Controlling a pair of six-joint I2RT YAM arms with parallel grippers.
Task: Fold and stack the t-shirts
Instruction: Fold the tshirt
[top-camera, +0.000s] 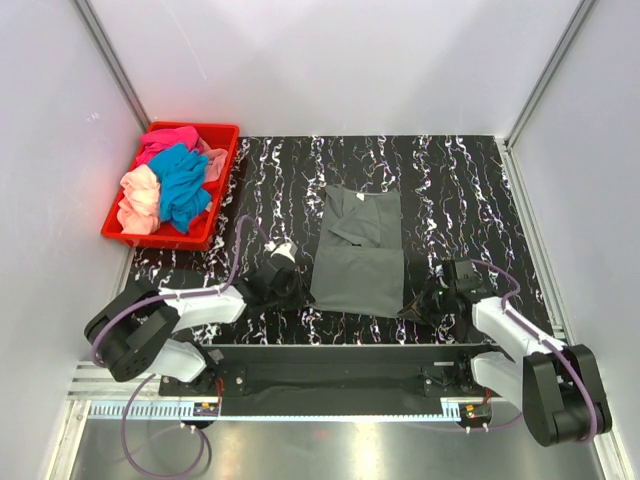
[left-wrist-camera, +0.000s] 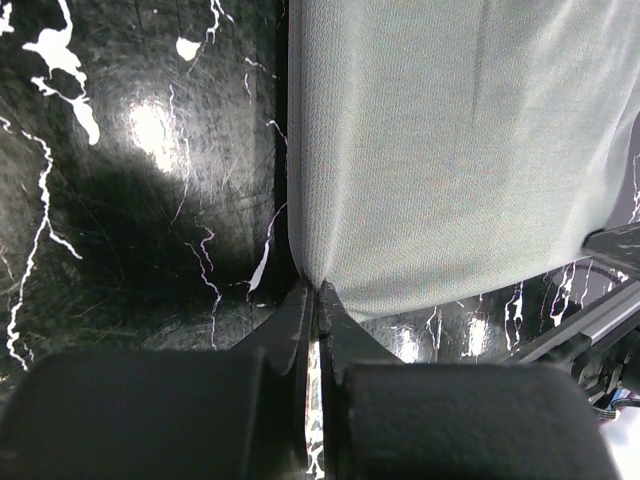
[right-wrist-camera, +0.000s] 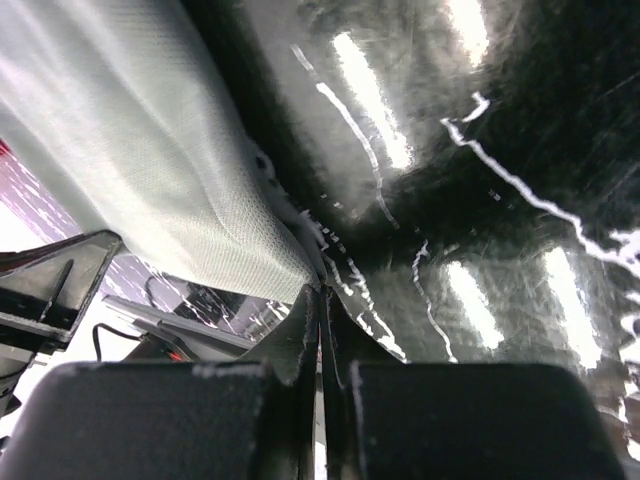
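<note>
Though walls (top-camera: 330, 60) stand white, tabletop's (top-camera: 460, 190) black.

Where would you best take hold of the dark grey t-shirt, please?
At its two near hem corners, coming in low from the near edge. The dark grey t-shirt lies flat with its length running away, so those corners are thin and free; the left gripper and right gripper are shut on them.
</note>
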